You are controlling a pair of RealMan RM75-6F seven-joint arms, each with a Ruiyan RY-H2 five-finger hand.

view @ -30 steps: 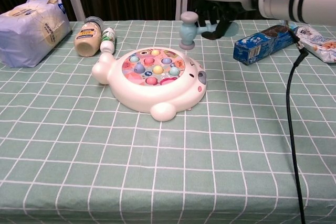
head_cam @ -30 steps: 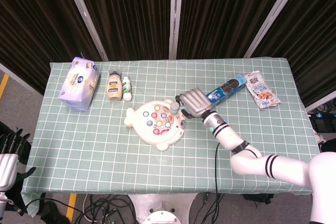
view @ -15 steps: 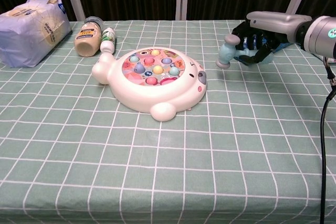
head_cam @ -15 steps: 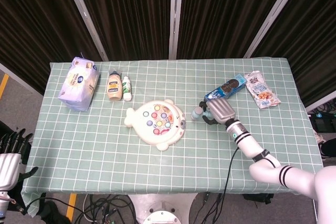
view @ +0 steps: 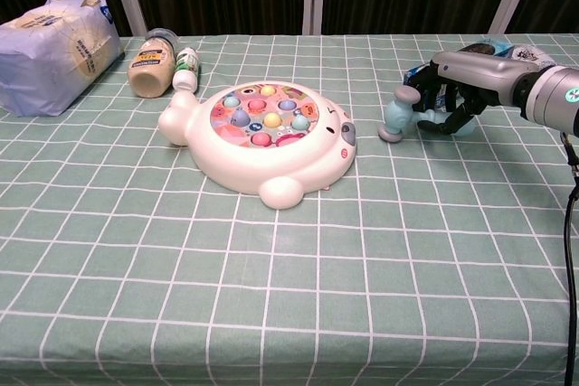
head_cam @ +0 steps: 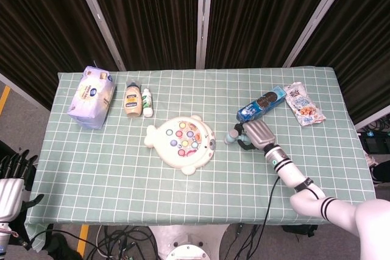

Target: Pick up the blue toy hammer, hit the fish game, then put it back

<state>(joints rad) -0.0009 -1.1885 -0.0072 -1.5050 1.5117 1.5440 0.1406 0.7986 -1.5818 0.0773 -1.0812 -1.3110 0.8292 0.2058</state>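
The right hand (view: 445, 97) is gripping the hammer (view: 396, 118) low over the worktop (view: 271, 277), just right of the fish game (view: 262, 137), with the hammer head seemingly touching or nearly touching the cloth. The left hand (head_cam: 7, 182) is hanging off the worktop's near-left corner, fingers apart and empty. If the fingers are letting go while the handle is tilted, the hammer could roll toward the fish game or the blue packet (head_cam: 261, 103) just behind.

A pale blue plastic toy hammer (view: 396, 120), a white round fish game (view: 262, 137) with multicoloured round knobs, and a green white-checked counter (view: 271, 296).
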